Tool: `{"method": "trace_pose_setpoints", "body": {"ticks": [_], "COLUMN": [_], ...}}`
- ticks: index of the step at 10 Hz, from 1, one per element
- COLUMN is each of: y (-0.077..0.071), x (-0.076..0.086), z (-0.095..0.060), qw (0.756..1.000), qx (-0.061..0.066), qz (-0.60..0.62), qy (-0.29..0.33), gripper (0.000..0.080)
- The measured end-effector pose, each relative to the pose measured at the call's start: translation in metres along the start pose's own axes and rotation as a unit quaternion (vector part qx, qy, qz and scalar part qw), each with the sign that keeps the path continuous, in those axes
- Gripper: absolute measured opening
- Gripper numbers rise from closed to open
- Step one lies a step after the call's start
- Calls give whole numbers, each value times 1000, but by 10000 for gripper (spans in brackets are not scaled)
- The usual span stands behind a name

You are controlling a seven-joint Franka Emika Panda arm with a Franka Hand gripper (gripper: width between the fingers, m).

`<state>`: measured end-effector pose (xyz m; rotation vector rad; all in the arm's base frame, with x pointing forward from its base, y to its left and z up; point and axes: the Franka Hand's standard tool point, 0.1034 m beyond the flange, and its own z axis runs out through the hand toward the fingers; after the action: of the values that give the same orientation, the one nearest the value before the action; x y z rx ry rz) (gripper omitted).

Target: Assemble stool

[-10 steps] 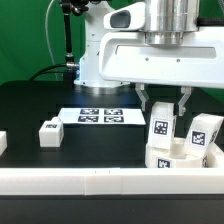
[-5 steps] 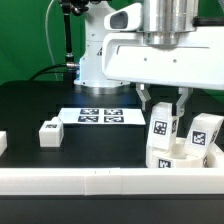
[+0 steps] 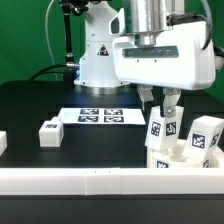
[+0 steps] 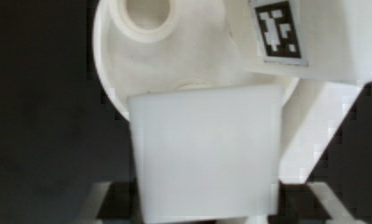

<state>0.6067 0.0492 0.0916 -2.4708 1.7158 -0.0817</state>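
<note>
Pinching a short blocky white plastic leg tight between the fingers, upright on the thick round white plastic seat at the exterior view's near right. Could easily jam or pop out of its hole if twisted off-axis. Looks chunky, black-and-white tagged, second leg just beside.

Robotics lab bench, rigged for camera tracking.
Black table under a white Franka arm. The marker board of printed square tags lay flat behind the gripper, toward the exterior view's left. The same tags showed on the leg in its grip. A white border rail fenced the table edge in front of the gripper. Green backdrop and cabled stand stood well behind it.
</note>
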Motion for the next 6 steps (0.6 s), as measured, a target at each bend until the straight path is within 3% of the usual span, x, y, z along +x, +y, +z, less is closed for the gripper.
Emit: {"method": "trace_pose_setpoints", "body": {"ticks": [4,5,6], "y": [0,0,0], "x": [0,2,2], "z": [0,1,1], "qw": [991,976,965], "qx": [3,13,14], "qz": [131,216,263], "qy": [-3,-10,-13], "gripper": [334,334,334]}}
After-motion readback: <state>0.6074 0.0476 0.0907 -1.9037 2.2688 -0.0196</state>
